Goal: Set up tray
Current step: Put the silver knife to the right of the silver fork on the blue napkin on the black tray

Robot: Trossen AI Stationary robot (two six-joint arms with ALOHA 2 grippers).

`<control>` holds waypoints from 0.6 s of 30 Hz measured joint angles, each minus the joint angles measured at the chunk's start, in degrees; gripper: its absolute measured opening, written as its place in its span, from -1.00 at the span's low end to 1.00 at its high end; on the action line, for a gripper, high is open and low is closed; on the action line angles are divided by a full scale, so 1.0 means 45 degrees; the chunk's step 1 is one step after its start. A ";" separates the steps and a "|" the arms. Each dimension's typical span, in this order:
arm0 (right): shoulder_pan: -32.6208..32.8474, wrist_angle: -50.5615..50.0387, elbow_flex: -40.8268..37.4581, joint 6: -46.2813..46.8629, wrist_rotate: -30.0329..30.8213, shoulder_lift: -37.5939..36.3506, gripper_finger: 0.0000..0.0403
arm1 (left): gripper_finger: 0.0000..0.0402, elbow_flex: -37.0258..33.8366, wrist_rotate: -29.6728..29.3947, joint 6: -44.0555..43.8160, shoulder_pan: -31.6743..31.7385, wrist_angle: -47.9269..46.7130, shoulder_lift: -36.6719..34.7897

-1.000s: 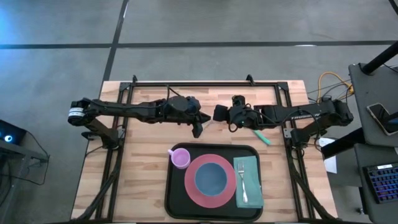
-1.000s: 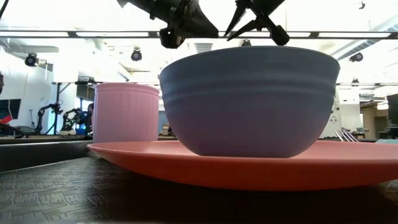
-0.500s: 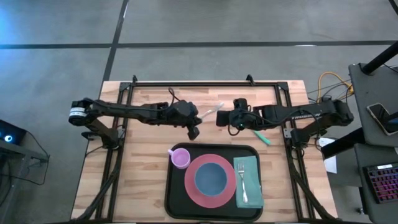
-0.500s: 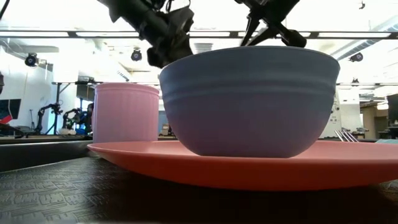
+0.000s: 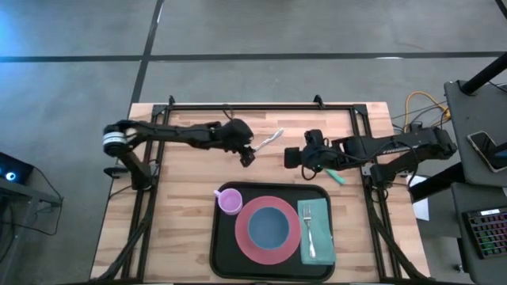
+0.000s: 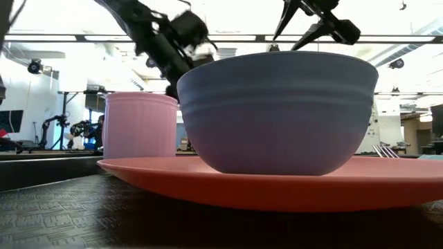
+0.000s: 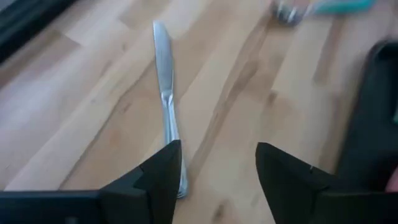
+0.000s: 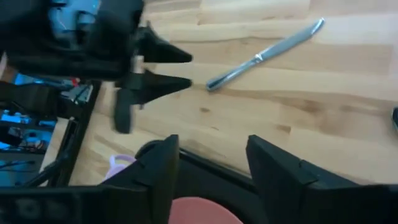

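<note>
The black tray [image 5: 220, 253] lies at the table's near edge. It holds a pink plate [image 5: 242, 237] with a blue bowl [image 5: 269, 226], a pink cup [image 5: 230, 200] and a teal napkin [image 5: 318, 237] with a fork [image 5: 308, 226]. A silver knife [image 5: 268, 141] lies flat on the wood beyond the tray, between the two grippers. My left gripper [image 5: 247, 157] stands open just left of the knife's handle end [image 7: 177, 180], apart from it in the right wrist view. My right gripper [image 5: 291, 157] stands open to the knife's right with nothing between its fingers.
A teal-handled utensil [image 5: 334, 176] lies on the wood under the right arm, near the tray's far right corner. Black frame rails [image 5: 261, 106] run along the table's far edge and down both sides. Bare wood shows to the tray's left.
The two grippers, close together a second ago, have drawn apart: the right one toward the table's right edge, the left one back a little toward the far edge. The knife has shown on the wood between them since half a second ago and has kept still.
</note>
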 joint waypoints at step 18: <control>0.0753 -0.0513 -0.0050 0.1421 0.0087 0.0069 0.10 | -0.05 0.1885 -0.1076 0.1087 0.0653 -0.1502 0.3959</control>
